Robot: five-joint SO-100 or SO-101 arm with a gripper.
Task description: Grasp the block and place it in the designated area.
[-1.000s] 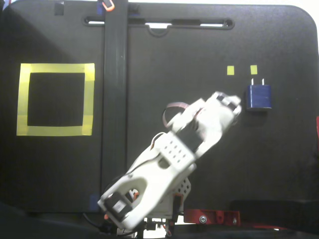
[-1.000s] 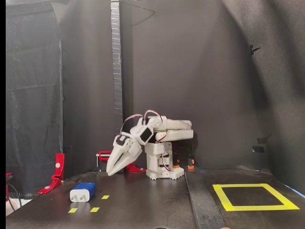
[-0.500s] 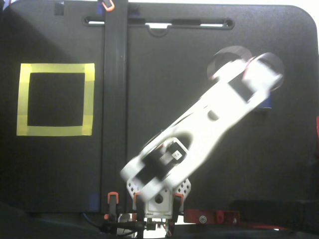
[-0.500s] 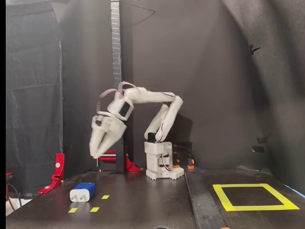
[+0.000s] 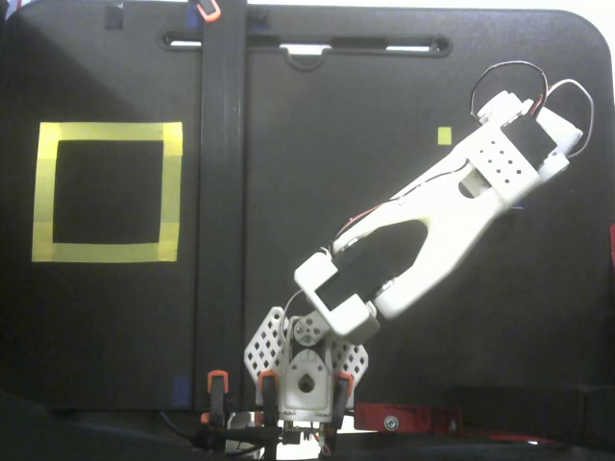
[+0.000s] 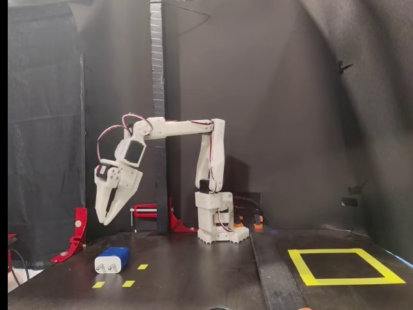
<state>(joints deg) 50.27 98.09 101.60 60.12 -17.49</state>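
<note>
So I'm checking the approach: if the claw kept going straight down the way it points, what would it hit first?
Probably the block: the claw hangs above it, tips pointing down, gap free. Exact lineup in depth is unclear.

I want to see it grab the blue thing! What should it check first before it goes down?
1. Tool above the block, not touching: ok, a clear gap shows in the side fixed view.
2. Tool open wide enough: cannot tell; fingers look slightly parted.
3. Tool lined up over the block: cannot tell; in the top fixed view the arm hides the block.
4. Block lying flat on the table: ok.
5. Yellow tape frame free of things: ok.
</note>
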